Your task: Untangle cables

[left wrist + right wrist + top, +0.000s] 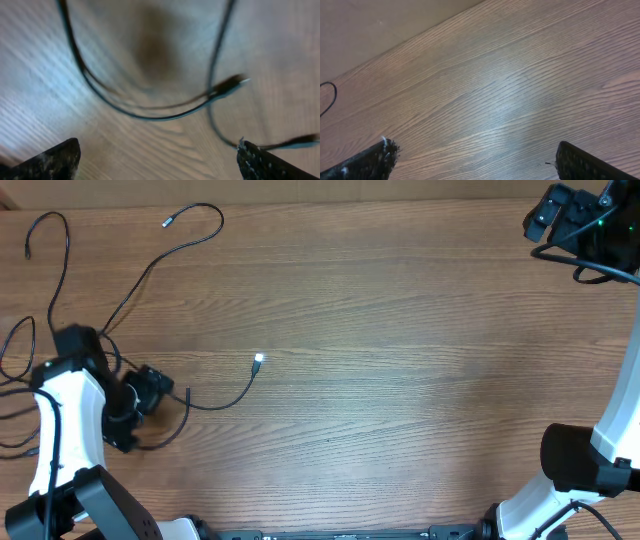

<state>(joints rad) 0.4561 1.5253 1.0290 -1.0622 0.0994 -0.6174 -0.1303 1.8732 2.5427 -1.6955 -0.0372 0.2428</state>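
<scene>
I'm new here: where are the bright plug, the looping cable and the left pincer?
bright plug (258,361): overhead view, its silver tip
looping cable (221,225): overhead view, loop's bend
left pincer (157,162): left wrist view, between fingertips

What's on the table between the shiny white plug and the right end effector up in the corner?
Nothing. The overhead view shows only bare wooden table from the plug to the right end effector.

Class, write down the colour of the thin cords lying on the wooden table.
The thin flexible cords are black, silver-tipped; overhead view shows it best.
</scene>
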